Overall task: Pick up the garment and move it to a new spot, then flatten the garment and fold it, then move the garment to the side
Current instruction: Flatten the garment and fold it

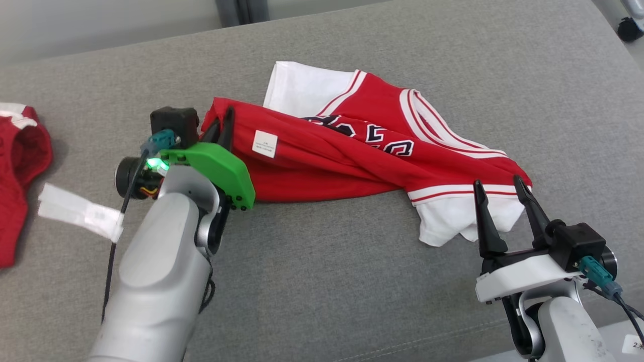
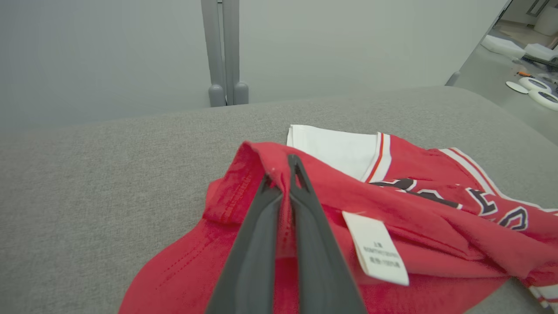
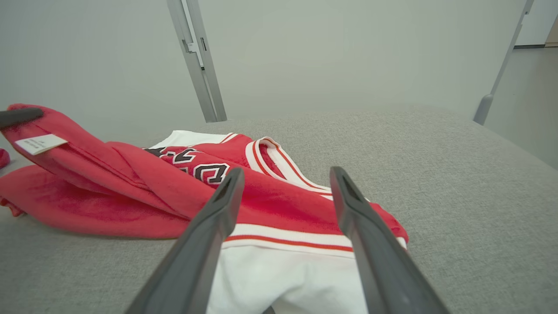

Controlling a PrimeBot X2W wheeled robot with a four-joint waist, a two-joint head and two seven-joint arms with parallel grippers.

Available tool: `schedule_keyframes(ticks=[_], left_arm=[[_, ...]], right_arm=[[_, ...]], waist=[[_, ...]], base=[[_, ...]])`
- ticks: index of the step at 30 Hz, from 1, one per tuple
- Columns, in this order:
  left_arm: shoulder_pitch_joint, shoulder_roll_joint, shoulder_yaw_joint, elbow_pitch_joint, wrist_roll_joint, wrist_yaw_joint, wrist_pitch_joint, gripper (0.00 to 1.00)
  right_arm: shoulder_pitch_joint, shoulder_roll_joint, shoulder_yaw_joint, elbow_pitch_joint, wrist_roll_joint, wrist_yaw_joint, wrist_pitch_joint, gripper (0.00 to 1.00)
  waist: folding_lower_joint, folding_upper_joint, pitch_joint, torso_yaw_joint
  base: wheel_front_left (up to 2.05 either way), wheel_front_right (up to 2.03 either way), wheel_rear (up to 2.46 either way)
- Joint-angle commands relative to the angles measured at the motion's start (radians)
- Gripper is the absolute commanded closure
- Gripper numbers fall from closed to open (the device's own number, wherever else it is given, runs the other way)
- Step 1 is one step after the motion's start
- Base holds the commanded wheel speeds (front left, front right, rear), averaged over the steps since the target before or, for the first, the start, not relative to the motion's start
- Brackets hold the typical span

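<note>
Pick-up step: left gripper pinched together on crumpled red-and-white fabric jersey; right gripper spread apart at its other end (nothing held). Next, probably: left lets go, right stays open.

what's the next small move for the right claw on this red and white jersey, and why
Probably keep the right claw open for now: it hangs open, straddling the striped edge of the red and white fabric jersey, while the left claw is shut on its red hem.
</note>
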Motion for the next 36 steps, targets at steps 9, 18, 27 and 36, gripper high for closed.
schedule_keyframes(ticks=[9, 18, 27, 36], left_arm=[[0.381, 0.036, -0.019, -0.382, -0.065, 0.023, 0.011, 1.00], [0.491, 0.080, -0.017, -0.418, -0.042, 0.054, -0.012, 0.00], [0.480, 0.058, 0.026, -0.271, -0.067, 0.042, -0.198, 0.00], [0.573, 0.028, 0.216, -0.538, 0.051, -0.062, -0.240, 0.00]], right_arm=[[0.022, -0.002, -0.019, -0.026, -0.020, 0.000, 0.004, 0.00], [0.003, -0.003, -0.017, -0.036, -0.022, 0.000, 0.019, 0.00], [0.018, -0.003, -0.029, -0.035, -0.024, 0.000, 0.029, 0.00], [0.049, -0.002, -0.068, -0.054, -0.026, 0.000, 0.043, 0.00]], waist=[[0.0000, -0.0001, -0.023, 0.139], [0.0000, -0.0001, -0.019, 0.194], [0.0000, -0.0001, -0.057, 0.202], [0.0000, -0.0001, -0.093, 0.216]], base=[[0.00, 0.00, 0.00], [0.00, 0.00, 0.00], [0.00, 0.00, 0.00], [0.00, 0.00, 0.00]])
